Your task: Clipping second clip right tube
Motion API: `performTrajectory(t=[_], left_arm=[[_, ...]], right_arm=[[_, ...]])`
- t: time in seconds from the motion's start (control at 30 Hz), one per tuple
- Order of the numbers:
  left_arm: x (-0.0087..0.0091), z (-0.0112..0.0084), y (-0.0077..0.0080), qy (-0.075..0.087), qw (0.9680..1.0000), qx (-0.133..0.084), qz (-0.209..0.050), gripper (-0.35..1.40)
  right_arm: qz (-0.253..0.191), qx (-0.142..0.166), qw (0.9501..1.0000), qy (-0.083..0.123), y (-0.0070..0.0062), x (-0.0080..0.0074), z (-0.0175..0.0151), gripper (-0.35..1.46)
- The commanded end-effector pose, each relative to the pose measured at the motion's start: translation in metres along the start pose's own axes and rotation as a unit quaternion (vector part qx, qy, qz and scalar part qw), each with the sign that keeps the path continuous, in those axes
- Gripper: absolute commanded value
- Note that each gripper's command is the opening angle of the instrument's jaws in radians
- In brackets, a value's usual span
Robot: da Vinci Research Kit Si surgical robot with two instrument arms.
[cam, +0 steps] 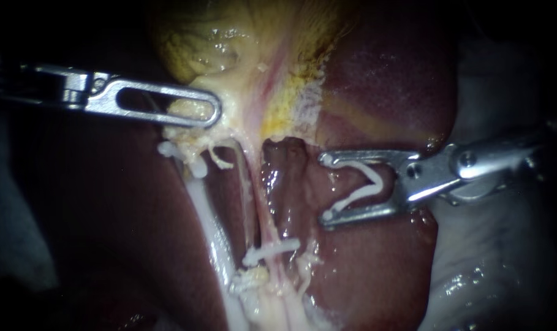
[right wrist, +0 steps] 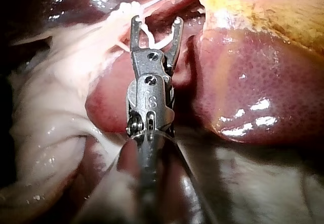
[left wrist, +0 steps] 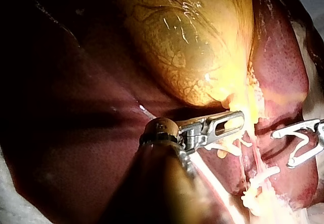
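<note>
Right tube [cam: 263, 211], the thin pinkish one, runs from the neck of the gallbladder [cam: 217, 37] down across the liver [cam: 376, 86], just beside the thicker white left tube [cam: 208, 220]. One placed clip [cam: 271, 250] already lies across its lower part.

Our right instrument [cam: 325, 189] stands over the liver, apart from the tube and not yet around it. Its jaws are wide apart and carry an open clip [cam: 359, 196], one leg lying against each jaw. Our left instrument [cam: 212, 110] has its jaws closed on the gallbladder at the neck, and we judge that this pull holds the tubes stretched.

We see several dangers from here:
- The tubes lie close together, so jaws pushed too deep could take the left tube as well, or a fold of liver.
- Jaws not pushed deep enough would close the clip over only part of the tube.
- A landing too near the placed clip could knock it or leave no room between the two.
- The tube is thin, and a rough push from the side could tear it.
- If the left instrument slackens, the tube goes limp and becomes harder to enter.

We find no brand, label or writing on the tissue. The right instrument bears a small stamp, which we do not read off.
</note>
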Motion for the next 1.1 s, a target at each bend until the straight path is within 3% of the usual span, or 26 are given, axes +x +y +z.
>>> performTrajectory(t=[0.03,0.13,0.43,0.77,1.1], left_arm=[[0.0000,0.0000,-0.0001,0.000,1.0000,0.000,0.000,-0.35],[0.0001,0.0000,-0.0002,0.000,1.0000,-0.001,0.000,-0.35],[0.0001,0.0002,-0.0003,-0.002,1.0000,-0.003,-0.001,-0.35],[0.0001,0.0004,-0.0003,-0.003,1.0000,-0.003,-0.001,-0.35],[0.0001,0.0005,-0.0003,-0.003,1.0000,-0.003,-0.001,-0.35]], right_arm=[[0.011,0.002,0.9999,-0.001,-0.0001,-0.0002,0.0005,0.49],[0.046,0.010,0.9989,-0.002,-0.0003,-0.0007,0.0022,0.49],[0.079,0.025,0.9964,-0.020,-0.0004,-0.0014,0.0058,0.48],[0.115,0.071,0.9908,0.010,-0.0007,-0.0010,0.0073,0.44],[0.156,0.076,0.9848,0.012,-0.0006,-0.0008,0.0074,0.26]])
